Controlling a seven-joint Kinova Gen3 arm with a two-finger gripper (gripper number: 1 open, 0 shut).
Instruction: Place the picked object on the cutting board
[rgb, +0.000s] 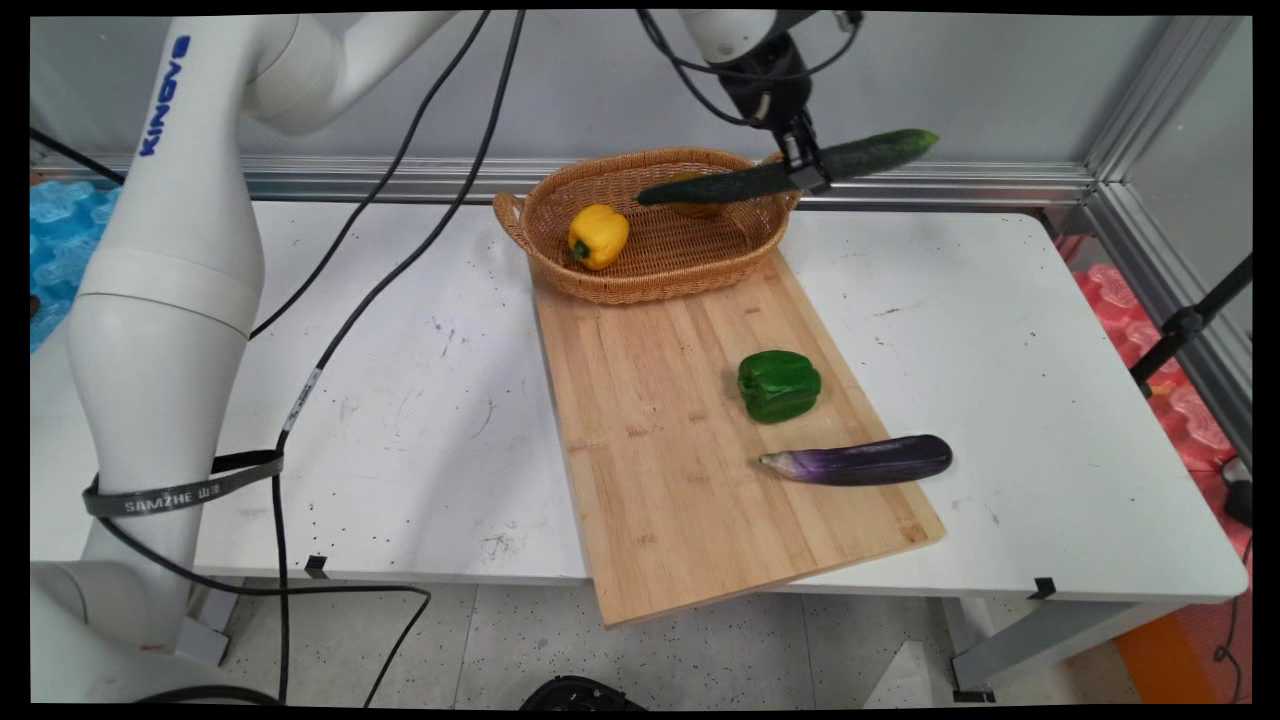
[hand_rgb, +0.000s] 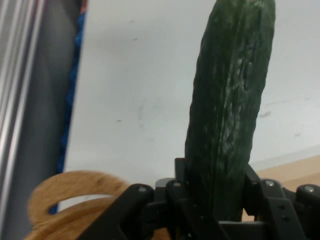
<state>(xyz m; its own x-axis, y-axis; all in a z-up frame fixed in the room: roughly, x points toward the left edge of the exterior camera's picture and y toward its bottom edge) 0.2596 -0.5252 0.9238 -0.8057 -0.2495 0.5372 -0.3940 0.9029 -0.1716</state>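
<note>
One cucumber (rgb: 860, 158), dark green and long, up in the air over the far edge of the surface (rgb: 420, 400). Two bell peppers: one yellow pepper (rgb: 598, 236) and one green pepper (rgb: 779, 385). One purple eggplant (rgb: 860, 461). One more item, brownish, lies partly hidden behind the cucumber; its kind cannot be told. One woven basket (rgb: 660, 275) with a loop handle at each end. One wooden cutting board (rgb: 660, 440). That makes four vegetables that can be named, one basket and one board.
</note>
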